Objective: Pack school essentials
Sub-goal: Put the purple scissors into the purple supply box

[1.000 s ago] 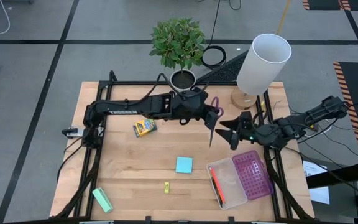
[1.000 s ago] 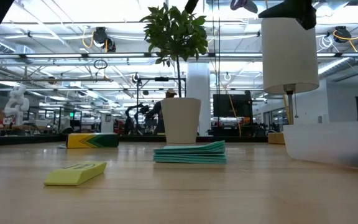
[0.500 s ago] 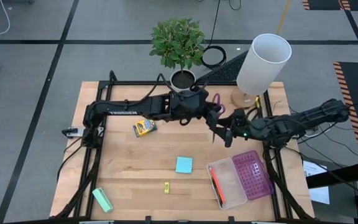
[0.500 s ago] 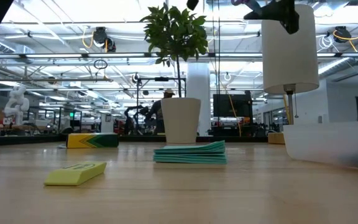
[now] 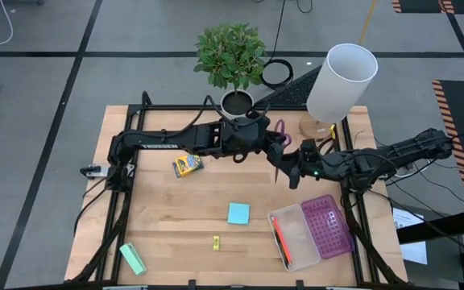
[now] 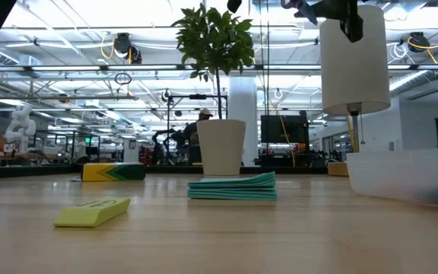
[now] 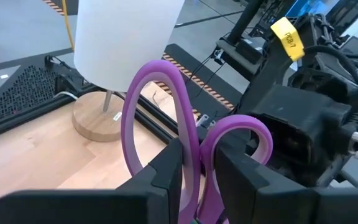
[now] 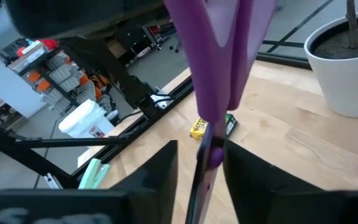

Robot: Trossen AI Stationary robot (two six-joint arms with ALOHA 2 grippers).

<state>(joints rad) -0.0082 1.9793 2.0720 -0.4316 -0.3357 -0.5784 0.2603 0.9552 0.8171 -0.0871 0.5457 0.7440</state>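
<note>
Clear tray (image 5: pixel 300 234) holds orange and red pencils (image 5: pixel 280 240).

Purple-handled scissors (image 5: pixel 279 145) held aloft, crayon box (image 5: pixel 188 165), sticky-note pad (image 5: pixel 238 213) on table

Likely robotics lab, taped concrete floor (image 5: pixel 47 72), ceiling trusses (image 6: pixel 67 72), distant robot rigs (image 6: pixel 21 125)

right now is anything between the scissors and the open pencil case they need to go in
Nothing visible. The purple-handled scissors hang in the air, gripped by the left gripper, with the right gripper around the blades. The table toward the pencil case is bare.
</note>
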